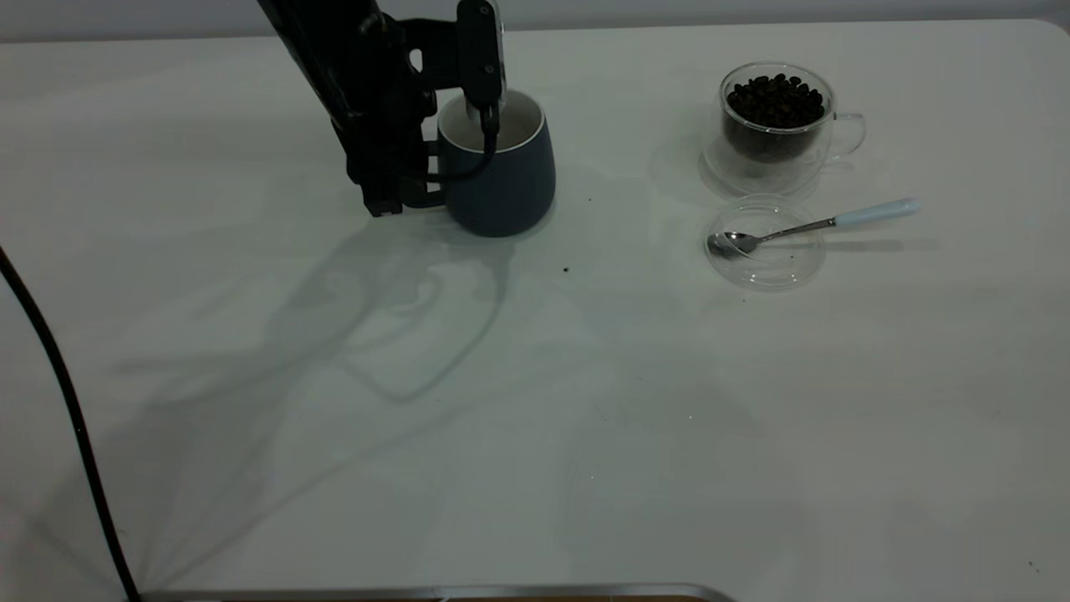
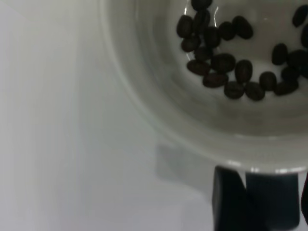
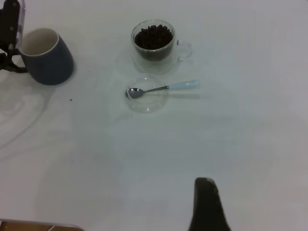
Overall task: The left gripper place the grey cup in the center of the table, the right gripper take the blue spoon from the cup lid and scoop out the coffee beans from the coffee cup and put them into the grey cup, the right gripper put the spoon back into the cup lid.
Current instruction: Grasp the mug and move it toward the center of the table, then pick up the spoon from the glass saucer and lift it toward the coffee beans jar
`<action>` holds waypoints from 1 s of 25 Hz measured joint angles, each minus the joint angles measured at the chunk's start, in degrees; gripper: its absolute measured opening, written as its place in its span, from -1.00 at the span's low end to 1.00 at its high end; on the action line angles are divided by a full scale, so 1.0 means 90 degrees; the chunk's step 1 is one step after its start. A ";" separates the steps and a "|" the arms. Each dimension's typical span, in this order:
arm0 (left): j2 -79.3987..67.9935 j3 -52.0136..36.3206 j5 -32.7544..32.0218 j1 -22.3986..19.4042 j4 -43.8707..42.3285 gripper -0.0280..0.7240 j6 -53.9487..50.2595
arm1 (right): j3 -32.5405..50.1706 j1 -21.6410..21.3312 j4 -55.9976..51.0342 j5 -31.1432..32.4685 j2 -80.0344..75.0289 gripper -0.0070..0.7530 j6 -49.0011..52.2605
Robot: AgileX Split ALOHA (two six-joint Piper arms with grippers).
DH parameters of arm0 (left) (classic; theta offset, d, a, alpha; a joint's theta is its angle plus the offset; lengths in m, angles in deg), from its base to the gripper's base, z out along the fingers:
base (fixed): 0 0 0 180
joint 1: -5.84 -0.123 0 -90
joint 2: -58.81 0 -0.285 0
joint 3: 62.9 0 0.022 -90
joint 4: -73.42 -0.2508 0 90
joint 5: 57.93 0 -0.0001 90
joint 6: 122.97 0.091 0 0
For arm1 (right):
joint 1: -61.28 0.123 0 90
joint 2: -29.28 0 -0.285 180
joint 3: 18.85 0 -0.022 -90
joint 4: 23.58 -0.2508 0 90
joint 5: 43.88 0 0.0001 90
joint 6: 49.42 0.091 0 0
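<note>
Right now the left claw (image 1: 426,171) is at the grey cup (image 1: 500,171), which stands toward the far edge of the worktop (image 1: 535,418), left of its middle; the claw comes in from the cup's handle side, but whether its fingers are spread or pinching the handle I cannot tell, since the arm's own body hides them. The left wrist view looks straight down into the cup and shows a scatter of coffee beans (image 2: 231,72) already lying on its pale inside. Toward the far right corner stands the glass coffee cup (image 1: 777,125), filled with beans, and just beside it on the near side lies the clear cup lid (image 1: 765,247), with the blue spoon (image 1: 815,224) resting across it, bowl inside the lid and pale handle pointing out toward the right edge. Only one dark fingertip of the right claw (image 3: 208,204) shows in its own wrist view, hanging over the near part of the worktop well apart from the spoon; the claw is open. Judging by this, the step in hand is the placing of the grey cup. Next, I judge, the left claw should leave the cup upright near the centre and let go cleanly, after which the right claw must reach the spoon's handle.
</note>
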 joint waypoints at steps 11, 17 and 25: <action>0.0948 0.0000 -0.0295 -0.0045 0.0016 0.16 -0.0303 | 0.0000 0.0000 0.0000 0.0000 0.0000 0.48 0.0000; 0.2430 -0.0006 -0.0939 -0.0045 0.0016 0.16 -0.0666 | 0.0000 0.0000 0.0000 0.0000 0.0000 0.48 0.0000; 0.5242 -0.0006 -0.3128 -0.0109 -0.0111 0.16 -0.2939 | 0.0000 0.0000 0.0000 0.0000 0.0000 0.48 0.0000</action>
